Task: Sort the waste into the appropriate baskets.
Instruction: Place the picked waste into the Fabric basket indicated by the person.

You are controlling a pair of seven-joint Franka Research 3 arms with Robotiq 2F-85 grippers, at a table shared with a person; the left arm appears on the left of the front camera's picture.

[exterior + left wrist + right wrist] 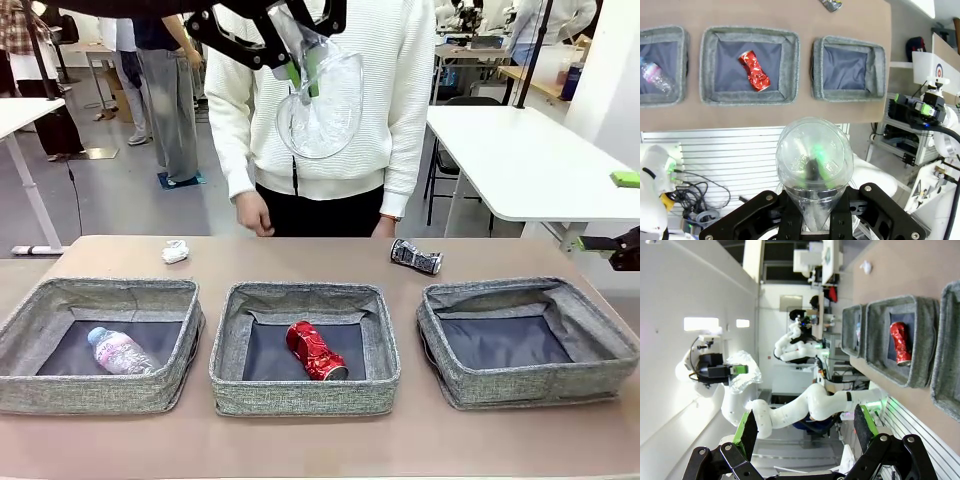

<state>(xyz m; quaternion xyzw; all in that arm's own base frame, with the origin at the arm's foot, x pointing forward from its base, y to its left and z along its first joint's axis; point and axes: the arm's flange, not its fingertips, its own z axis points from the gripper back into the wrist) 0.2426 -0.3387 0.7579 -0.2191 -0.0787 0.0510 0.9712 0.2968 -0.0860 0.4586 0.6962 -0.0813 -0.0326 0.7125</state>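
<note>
Nearest to the camera, three grey baskets stand in a row on the table (300, 440), along its 6 o'clock side. The left basket (90, 392), at about 8 o'clock in the front view, contains the small clear bottle (120, 352) with a pink label, lying on its side. The middle basket (300, 395), at 6 o'clock, holds the crushed red can (316, 350). The right basket (520, 388), at 4 o'clock, shows its dark bottom.

Behind the baskets, the white paper wad (176, 251) rests on the table at 10 o'clock. The crushed dark can (416, 257) lies at 2 o'clock. Both are apart from the baskets.

At 12 o'clock, high in the air, the left gripper (303, 72) is pinched narrow on the wall of the clear plastic cup (325, 110), seen in front of the person's (400, 100) white sweater. The right gripper (805, 427) is at 3 o'clock, beside the table's edge. Its jaws are wide apart with nothing between them.
</note>
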